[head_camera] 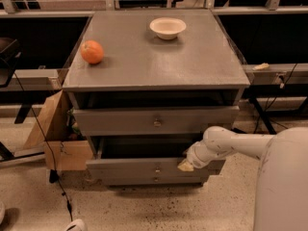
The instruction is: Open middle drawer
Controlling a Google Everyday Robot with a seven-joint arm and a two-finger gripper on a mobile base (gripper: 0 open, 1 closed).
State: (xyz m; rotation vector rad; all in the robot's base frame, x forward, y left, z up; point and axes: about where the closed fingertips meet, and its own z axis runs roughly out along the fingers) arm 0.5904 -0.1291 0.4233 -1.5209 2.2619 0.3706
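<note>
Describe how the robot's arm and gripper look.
The arm is smooth and white, a rounded tube ending in a bulbous wrist joint. The gripper, at the upper edge of the middle drawer front, is a small cream-yellow tip. No cables show on either.

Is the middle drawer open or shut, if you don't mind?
Open: the middle drawer juts forward, dark interior showing behind its front; claw at its right.

We are seeing the cream end effector (185, 166) at the grey middle drawer (134, 168); an orange fruit (92, 52) and a white bowl (167, 28) on the grey table (159, 64).
</note>
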